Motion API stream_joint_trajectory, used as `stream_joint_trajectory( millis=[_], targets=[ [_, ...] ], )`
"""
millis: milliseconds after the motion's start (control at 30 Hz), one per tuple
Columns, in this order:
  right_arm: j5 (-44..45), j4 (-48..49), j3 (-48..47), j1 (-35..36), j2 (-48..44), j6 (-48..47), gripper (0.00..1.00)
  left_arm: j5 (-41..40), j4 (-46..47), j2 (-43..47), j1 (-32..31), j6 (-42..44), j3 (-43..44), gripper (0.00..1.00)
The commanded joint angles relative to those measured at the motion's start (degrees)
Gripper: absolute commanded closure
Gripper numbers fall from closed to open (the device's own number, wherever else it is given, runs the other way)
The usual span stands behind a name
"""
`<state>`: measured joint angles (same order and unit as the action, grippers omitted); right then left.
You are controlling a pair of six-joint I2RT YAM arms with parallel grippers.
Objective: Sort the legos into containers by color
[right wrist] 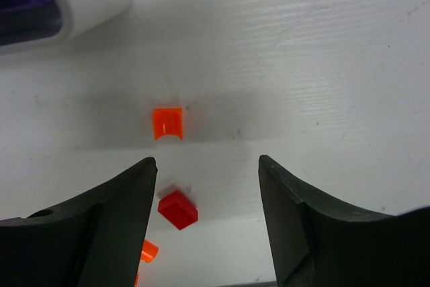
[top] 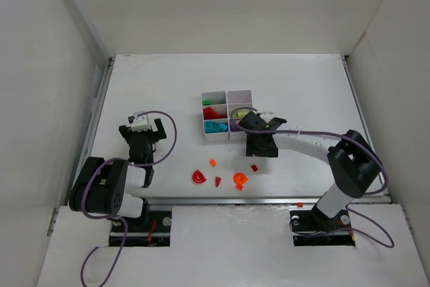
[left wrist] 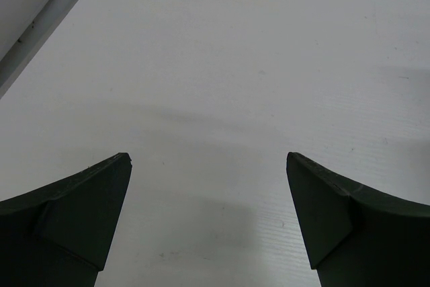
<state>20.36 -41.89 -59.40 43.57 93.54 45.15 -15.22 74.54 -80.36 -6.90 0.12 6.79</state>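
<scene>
On your left, the left gripper (top: 144, 130) sits over bare white tabletop (top: 295, 92), well apart from every brick; its wrist view shows the jaws spread wide with nothing between them (left wrist: 208, 159). Moving right, the loose legos lie scattered on the tabletop in front of the organiser: a curved red piece (top: 199, 177), a small orange piece (top: 212, 162), a red piece (top: 218, 181), a round orange piece (top: 240, 179) and a small red brick (top: 254, 167). Behind them stand the white containers (top: 226, 96), two columns of compartments. In the left column you can see dark green at the far end, red in the middle and teal nearest you; the right column holds lime green in the middle and purple at the near end, partly hidden by the arm. The right gripper (top: 261, 147) hangs just beside the near right corner of the containers, above the scattered pieces. From its wrist view the jaws stand parted and hold nothing (right wrist: 207, 160); an orange piece (right wrist: 166, 123) lies ahead of the fingertips and a red brick (right wrist: 178, 209) lies on the tabletop beside the left-hand finger, apart from it. One more small orange piece (top: 299, 203) rests near the right arm's base.
</scene>
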Motion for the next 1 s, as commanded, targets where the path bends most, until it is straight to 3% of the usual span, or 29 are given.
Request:
stream_joint_trajectory(
  millis=[0,100,300,467,633,867,967],
  targets=[
    [-1.3,9.1,1.6,-1.2,-2.0,-2.8,0.33,0.1,14.3,1.1,0.4,-0.7,1.4,0.00],
    [-1.9,9.1,0.4,-1.2,1.4,-4.9,0.39,0.1,14.3,1.1,0.4,-0.7,1.4,0.00],
    [-1.9,10.2,-3.4,-1.2,6.1,-8.9,0.41,0.1,14.3,1.1,0.4,-0.7,1.4,0.00],
    [-2.6,9.7,-1.9,-1.2,6.7,-7.6,0.48,0.1,13.8,1.1,0.4,-0.7,1.4,0.00],
    [-4.5,9.8,-1.3,-1.2,6.7,-7.6,0.63,0.1,12.6,1.6,0.4,-1.3,1.4,0.00],
    [-4.5,8.7,-0.2,-1.2,3.9,-7.6,0.59,-2.6,13.2,1.6,-1.2,-1.3,1.4,0.00],
    [-4.5,8.1,-0.7,-1.2,4.5,-7.6,0.63,-2.6,13.2,1.6,-1.2,-1.3,1.4,0.00]
  ],
)
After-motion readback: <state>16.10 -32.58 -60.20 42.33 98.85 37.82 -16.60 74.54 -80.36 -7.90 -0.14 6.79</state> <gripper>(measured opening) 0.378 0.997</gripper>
